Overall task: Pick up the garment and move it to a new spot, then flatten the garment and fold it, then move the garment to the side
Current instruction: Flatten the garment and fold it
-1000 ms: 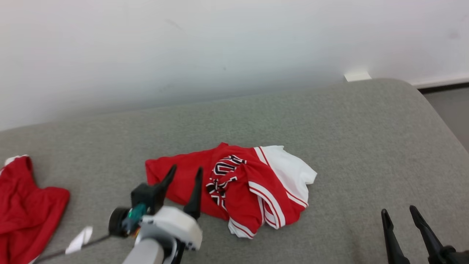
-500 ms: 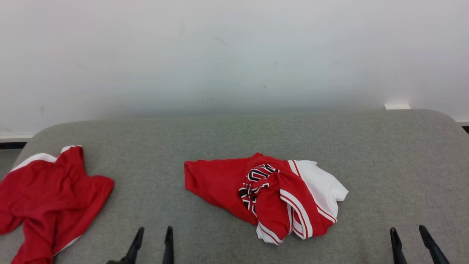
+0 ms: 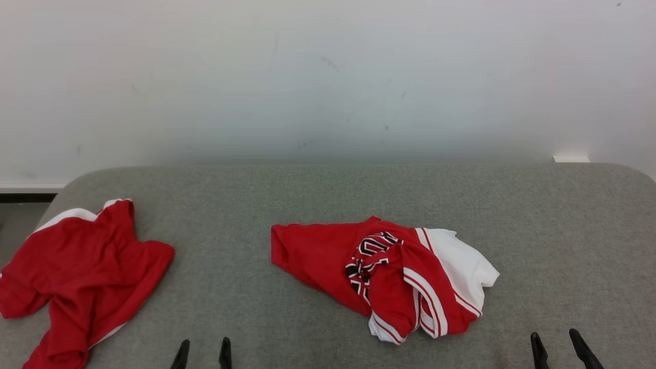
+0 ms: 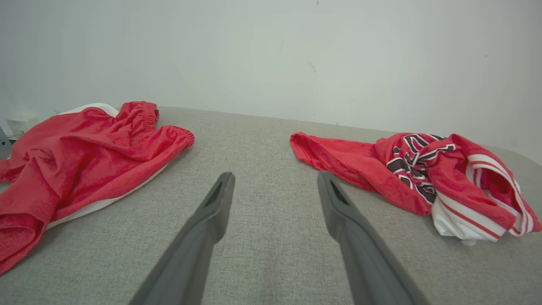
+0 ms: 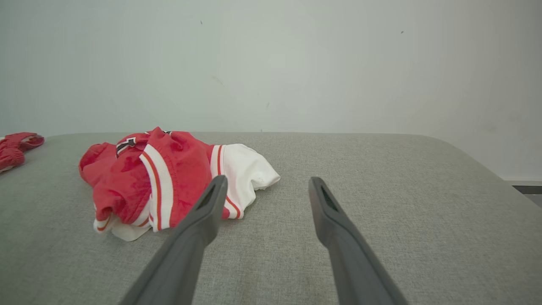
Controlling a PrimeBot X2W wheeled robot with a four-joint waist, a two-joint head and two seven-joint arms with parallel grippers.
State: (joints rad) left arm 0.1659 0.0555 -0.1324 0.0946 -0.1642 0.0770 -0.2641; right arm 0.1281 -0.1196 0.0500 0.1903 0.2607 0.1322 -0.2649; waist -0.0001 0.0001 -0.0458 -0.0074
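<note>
Left claw [image 3: 203, 353], right claw [image 3: 561, 349] released, empty. Crumpled red-white garment [image 3: 389, 277] at left claw's 1 o'clock. Left wrist view resolves elastic waistband on red shorts [image 4: 84, 148].

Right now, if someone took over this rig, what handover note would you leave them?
Left gripper: open, empty, above the grey table, between the two garments.
Right gripper: open, empty, right of the striped garment.
The striped garment lies crumpled mid-table; the plain red garment lies rumpled at the table's left edge.
Done: nothing flattened or folded; whether the first move is done, I cannot tell.
Left: flatten, fold, move aside.
</note>
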